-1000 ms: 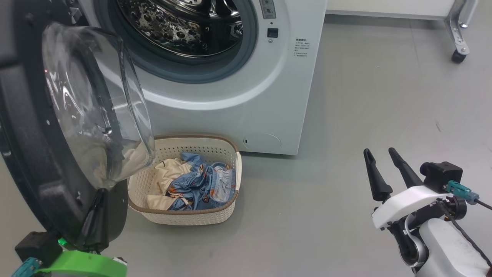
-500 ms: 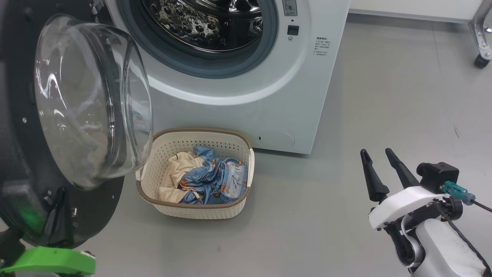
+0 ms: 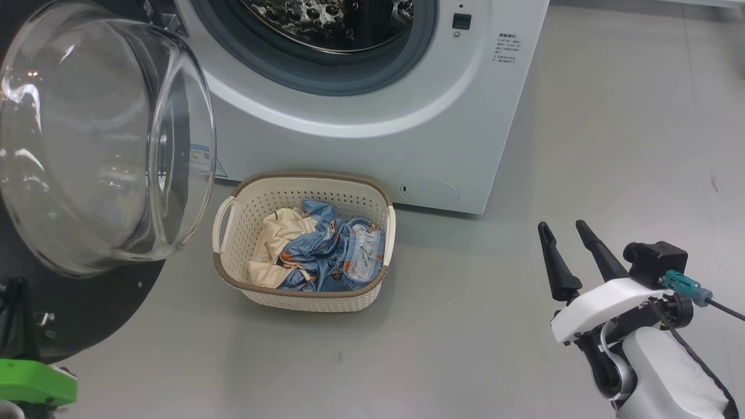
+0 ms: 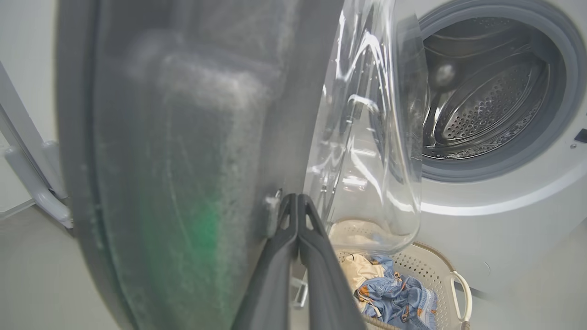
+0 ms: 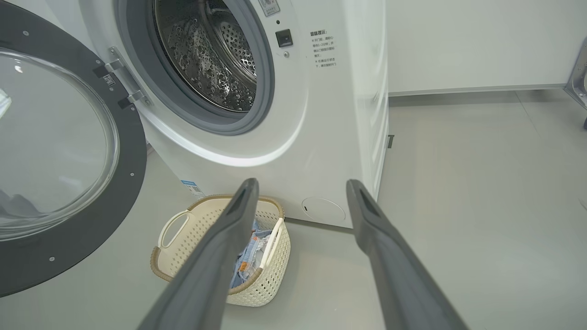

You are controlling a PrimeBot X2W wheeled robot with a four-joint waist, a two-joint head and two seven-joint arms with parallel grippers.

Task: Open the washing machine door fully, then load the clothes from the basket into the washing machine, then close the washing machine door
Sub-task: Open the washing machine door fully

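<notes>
Grey floor [image 3: 465, 349] fronts the washing machine [image 3: 372, 145]; the clothes [image 3: 332, 256] in the basket [image 3: 314, 301] there look soft, light, pinchable at a fold. Left gripper [image 4: 298, 199] is clenched at the door [image 3: 99, 139], right gripper [image 3: 561, 227] spread.

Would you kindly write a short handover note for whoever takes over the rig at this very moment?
Left gripper: shut, holding nothing, fingertips at the inner edge of the washing machine door.
Right gripper: open and empty, above the floor to the right of the basket.
Things: the door is swung wide to the left. The washing machine shows a bare drum. The basket sits on the floor just in front of it with the clothes inside.
Done: door opened, though I cannot tell if it is at its full swing.
Left: load the clothes into the drum, then close the door.
</notes>
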